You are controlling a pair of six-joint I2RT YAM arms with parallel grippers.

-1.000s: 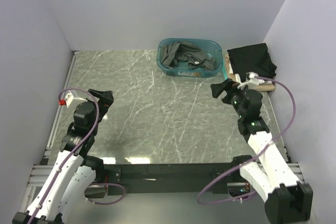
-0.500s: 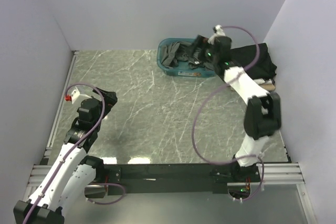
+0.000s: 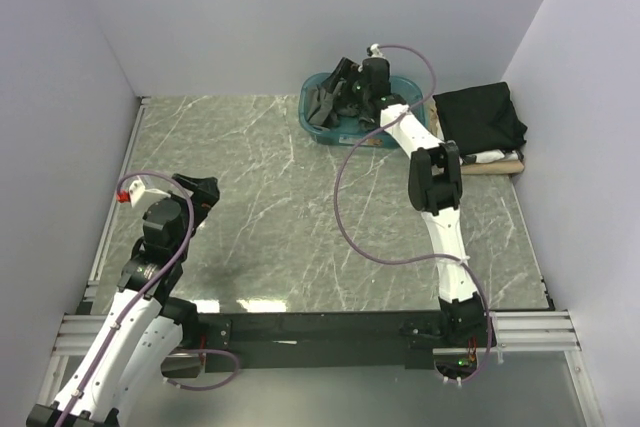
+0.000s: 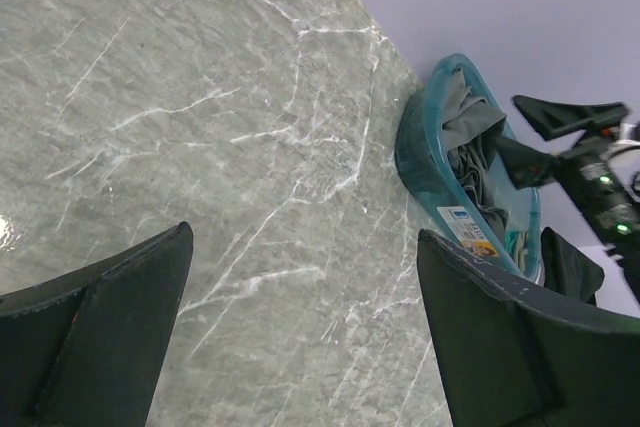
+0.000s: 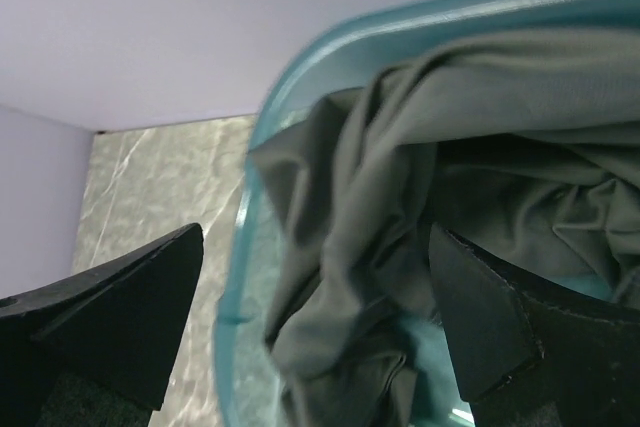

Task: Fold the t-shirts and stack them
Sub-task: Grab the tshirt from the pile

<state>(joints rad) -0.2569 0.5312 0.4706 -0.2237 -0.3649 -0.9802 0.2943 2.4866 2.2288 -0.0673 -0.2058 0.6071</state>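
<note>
A crumpled dark grey t-shirt (image 3: 322, 105) lies in the teal tub (image 3: 330, 136) at the back of the table. My right arm is stretched far out, and its gripper (image 3: 338, 82) hovers open over the tub's left part. In the right wrist view the open gripper (image 5: 315, 237) straddles a fold of the grey t-shirt (image 5: 400, 177), with no grip on it. A folded black t-shirt (image 3: 478, 115) tops a small stack at the back right, with tan and white edges (image 3: 495, 160) under it. My left gripper (image 3: 205, 192) stands open over bare table at the near left, open also in its wrist view (image 4: 303, 237).
White walls close in the table on the left, back and right. The tub (image 4: 425, 162) stands against the back wall, with the stack right beside it. The marble table (image 3: 300, 217) runs between the two arms.
My right arm has swung from the right side of the table out to the back, bringing its open gripper over the tub's left part. The left arm has barely shifted.
</note>
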